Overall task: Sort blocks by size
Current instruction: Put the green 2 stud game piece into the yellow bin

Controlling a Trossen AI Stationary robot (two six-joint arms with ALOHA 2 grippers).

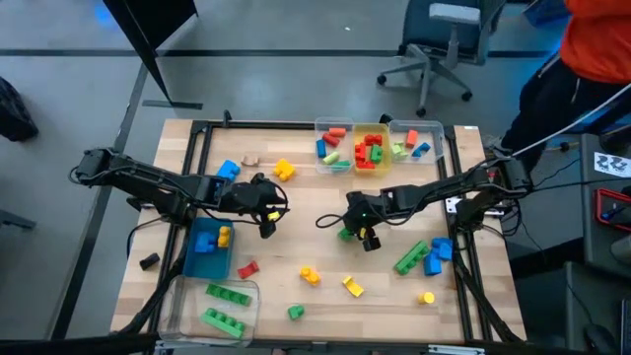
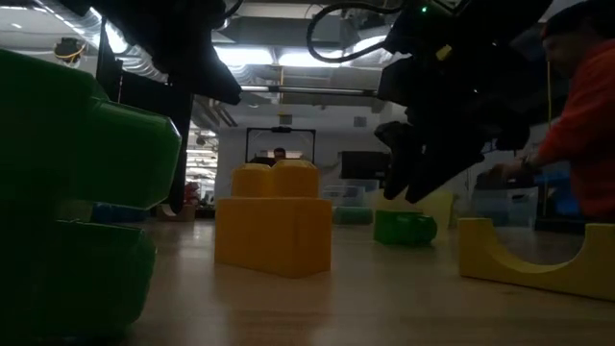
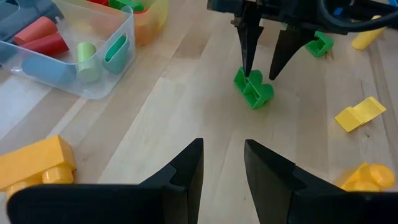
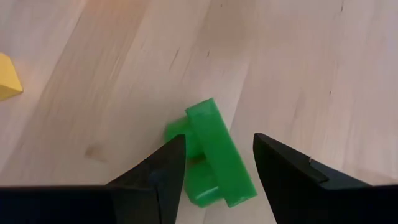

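A small green block (image 4: 211, 158) lies on its side on the wooden table (image 1: 296, 247), near the middle. My right gripper (image 4: 219, 139) hangs open just over it, one finger on either side; in the left wrist view its fingertips (image 3: 247, 70) end at the block's (image 3: 254, 88) top. My left gripper (image 3: 224, 165) stands open to the left of it (image 1: 268, 219), pointing at that block, with nothing between its fingers. Other blocks lie scattered: yellow (image 1: 283, 170), blue (image 1: 227, 170), red (image 1: 246, 268), orange (image 1: 311, 276), a green bar (image 1: 411, 258).
Two clear bins (image 1: 335, 133) and a yellow one between them, all holding blocks, stand along the far edge. A blue bin (image 1: 205, 247) and a clear bin (image 1: 187, 311) with green bars sit at the near left. A person in orange (image 1: 601, 39) stands beyond the far right corner.
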